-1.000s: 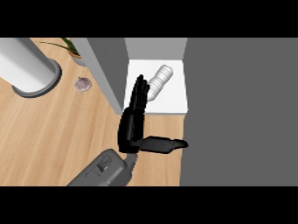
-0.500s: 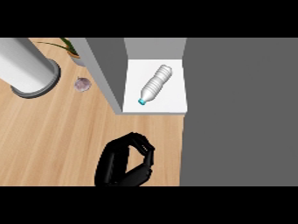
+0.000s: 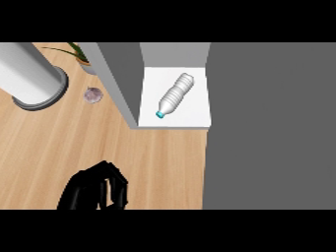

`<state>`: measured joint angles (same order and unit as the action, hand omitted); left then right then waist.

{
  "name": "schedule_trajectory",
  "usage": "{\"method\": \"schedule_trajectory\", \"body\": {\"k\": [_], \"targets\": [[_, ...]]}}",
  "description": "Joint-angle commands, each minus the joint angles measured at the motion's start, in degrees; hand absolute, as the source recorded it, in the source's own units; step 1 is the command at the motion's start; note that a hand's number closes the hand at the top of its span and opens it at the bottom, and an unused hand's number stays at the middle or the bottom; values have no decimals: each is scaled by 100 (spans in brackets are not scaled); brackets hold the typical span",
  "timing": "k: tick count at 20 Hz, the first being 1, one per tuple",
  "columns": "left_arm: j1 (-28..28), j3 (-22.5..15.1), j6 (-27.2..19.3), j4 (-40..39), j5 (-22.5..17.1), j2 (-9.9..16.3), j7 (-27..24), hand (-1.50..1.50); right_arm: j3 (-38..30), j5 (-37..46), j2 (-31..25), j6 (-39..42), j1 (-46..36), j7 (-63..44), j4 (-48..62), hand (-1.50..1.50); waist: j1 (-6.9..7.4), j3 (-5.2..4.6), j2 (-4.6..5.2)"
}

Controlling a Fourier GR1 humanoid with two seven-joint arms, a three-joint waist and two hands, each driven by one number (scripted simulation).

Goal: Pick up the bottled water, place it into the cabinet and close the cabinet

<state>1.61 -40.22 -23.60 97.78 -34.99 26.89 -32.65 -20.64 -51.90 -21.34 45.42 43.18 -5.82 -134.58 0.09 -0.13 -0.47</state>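
The bottled water (image 3: 175, 95) is a clear ribbed bottle with a teal cap. It lies on its side on the white cabinet shelf (image 3: 193, 116), cap pointing to the near left. Nothing touches it. My left hand (image 3: 95, 189) hangs low over the wooden counter (image 3: 54, 142), well short of the cabinet. It is curled, fingers strongly bent round toward the thumb, and holds nothing. The right hand does not show.
A grey cabinet side wall (image 3: 119, 81) stands left of the shelf. A large flat grey panel (image 3: 280, 123) fills the right side. A big white cylinder (image 3: 21, 74), a small round pale object (image 3: 92, 95) and a potted plant (image 3: 80, 55) sit at the back left.
The left hand has drawn back out of the cabinet, down and to the left toward the lower edge. The bottle stays lying on the shelf, now fully uncovered.
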Motion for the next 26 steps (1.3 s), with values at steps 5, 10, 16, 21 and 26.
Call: {"method": "schedule_trajectory", "body": {"k": [5, 10, 16, 21, 26], "targets": [[805, 726, 616, 920, -506, 1033, -199, -150, 269, 449, 186, 20, 198, -166, -1718, 150, 4, -16, -32], [1171, 1320, 948, 1106, -937, 1466, -274, -150, 524, 616, 115, 327, 237, -247, -1832, 150, -11, -33, -57], [1451, 1794, 1183, 1095, -1091, 1775, -465, -150, 1024, 676, -46, 274, -15, -467, -1990, 150, 25, -61, -50], [1898, 2116, 1487, 1233, -1417, 2089, -470, -150, 1364, 831, -168, 325, -433, -640, -1879, 150, 154, -78, -92], [2106, 2345, 1733, 1379, -1690, 2289, -414, -150, 1814, 879, -365, 295, -934, -910, -1773, 150, 207, -107, -133]]}}
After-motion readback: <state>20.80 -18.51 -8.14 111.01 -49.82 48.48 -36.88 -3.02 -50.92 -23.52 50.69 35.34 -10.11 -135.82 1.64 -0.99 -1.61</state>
